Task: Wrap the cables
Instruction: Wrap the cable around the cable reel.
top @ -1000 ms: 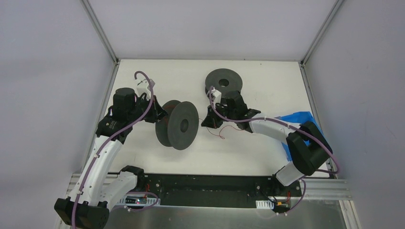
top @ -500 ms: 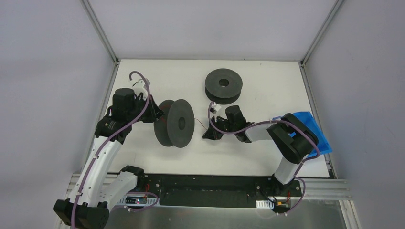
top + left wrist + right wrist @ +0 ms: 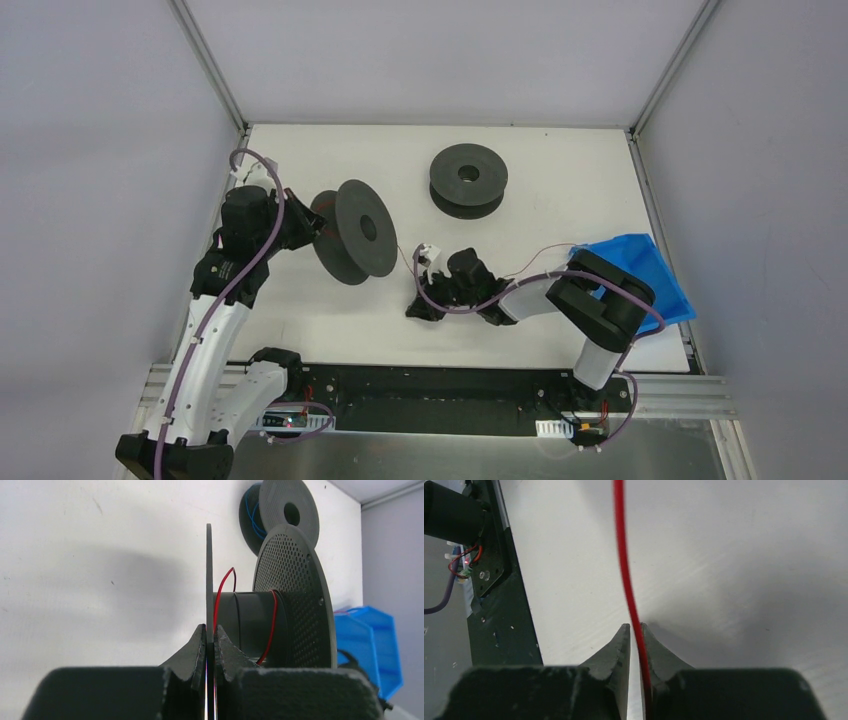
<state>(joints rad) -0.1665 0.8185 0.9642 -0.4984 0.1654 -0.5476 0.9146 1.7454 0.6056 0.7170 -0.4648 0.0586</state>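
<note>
My left gripper (image 3: pixel 210 628) is shut on the thin edge of one flange of a dark grey spool (image 3: pixel 352 240), held off the table on its side at the left. A red cable (image 3: pixel 272 625) loops round the spool's core. From there it runs towards my right gripper (image 3: pixel 420 308), low over the table near the front middle. In the right wrist view the red cable (image 3: pixel 623 555) passes between the right gripper's (image 3: pixel 634 626) jaws. It lies against the right finger (image 3: pixel 654 645), with a slit of light beside it, so the jaws stand slightly open.
A second dark grey spool (image 3: pixel 468 178) lies flat at the back middle, with blue wire wound on it (image 3: pixel 255 520). A blue bin (image 3: pixel 640 275) sits at the right edge. The black base rail (image 3: pixel 499 605) runs along the table's near edge, close to my right gripper.
My left arm has swung the spool back and to the left. My right gripper has moved nearer and leftward along the red cable, and its arm has folded in.
</note>
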